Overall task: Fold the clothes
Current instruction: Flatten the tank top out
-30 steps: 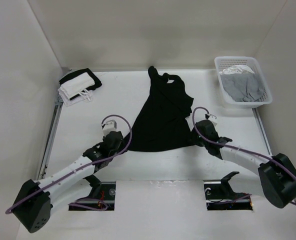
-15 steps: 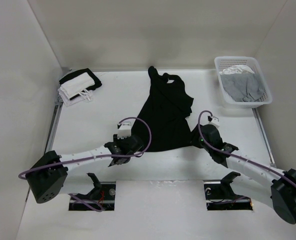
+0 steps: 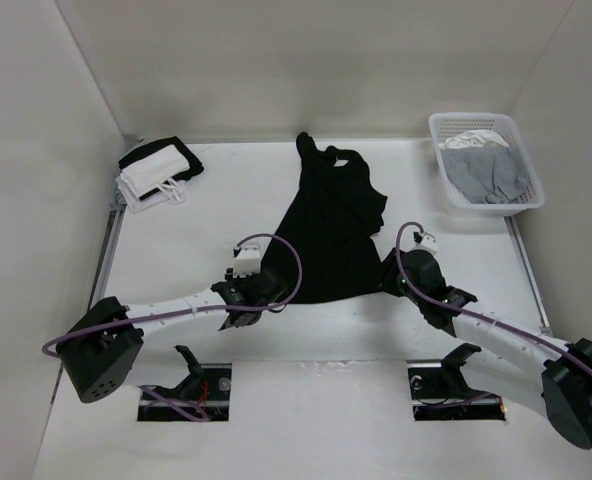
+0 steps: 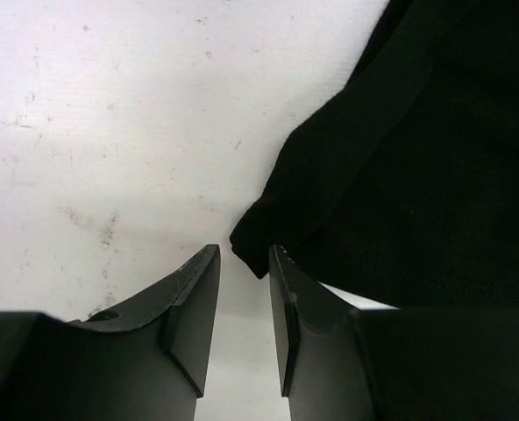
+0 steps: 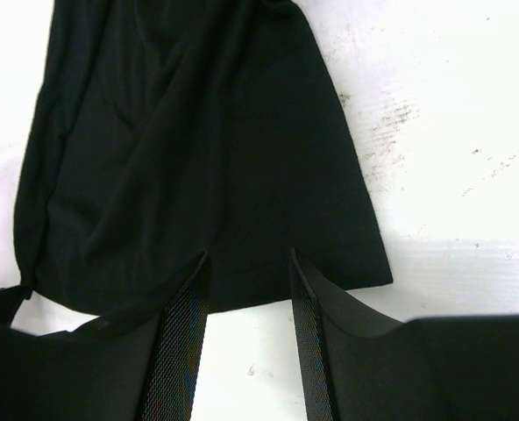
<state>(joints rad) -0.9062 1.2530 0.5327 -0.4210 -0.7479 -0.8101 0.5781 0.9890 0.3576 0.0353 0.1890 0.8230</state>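
Top external view, black sleeveless fabric top [image 3: 326,235] spread on white counter [image 3: 176,250], left gripper [image 4: 244,254] and right gripper [image 5: 249,256] both parted at its hem

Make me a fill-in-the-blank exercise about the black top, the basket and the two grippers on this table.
1. The white basket holds grey and ____ garments.
2. The folded black-and-white stack sits at the far ____ corner of the table.
3. The straps of the black sleeveless top point ____ from the arm bases.
4. At the top's hem corners, the left gripper and right gripper both have ____ jaws.

Missing words: white; left; away; open.
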